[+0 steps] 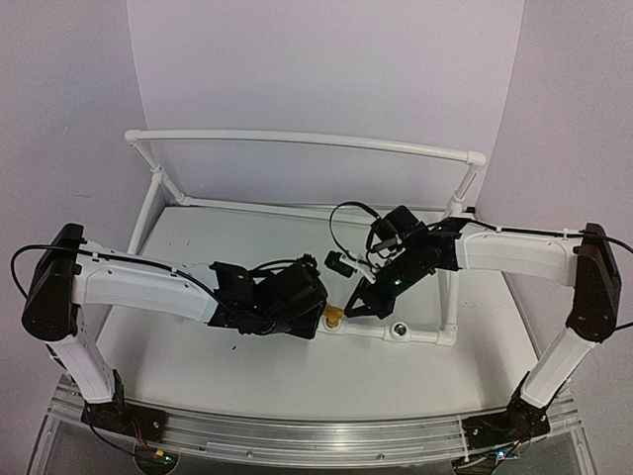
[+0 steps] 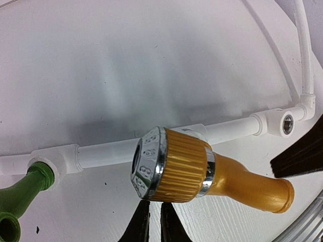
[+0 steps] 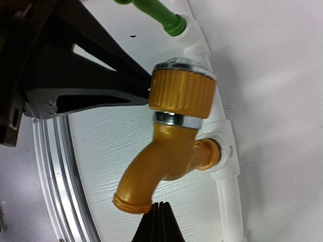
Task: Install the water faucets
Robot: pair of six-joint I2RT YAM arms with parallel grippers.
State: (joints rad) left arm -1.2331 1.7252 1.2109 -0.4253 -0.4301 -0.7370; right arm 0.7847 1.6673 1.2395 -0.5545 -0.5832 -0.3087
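The brass-gold water faucet (image 3: pixel 171 151) stands threaded into a tee socket of the white pipe frame (image 3: pixel 222 201), with its ribbed knob (image 2: pixel 176 169) and chrome cap facing the left wrist camera. My left gripper (image 2: pixel 151 206) is shut with a hairline gap and holds nothing; its tips touch the knob's edge. My right gripper (image 3: pixel 162 207) is shut and empty, its tip against the rim of the spout mouth. A bright green faucet (image 2: pixel 22 191) sits in the neighbouring socket. In the top view both grippers, left (image 1: pixel 321 302) and right (image 1: pixel 354 307), crowd the gold faucet (image 1: pixel 334 317).
An unfilled round socket (image 2: pixel 287 123) sits on the front pipe right of the gold faucet, also seen from above (image 1: pixel 401 330). The pipe frame's tall rear rail (image 1: pixel 297 139) runs across the back. An aluminium rail (image 1: pixel 297 430) edges the near side of the table.
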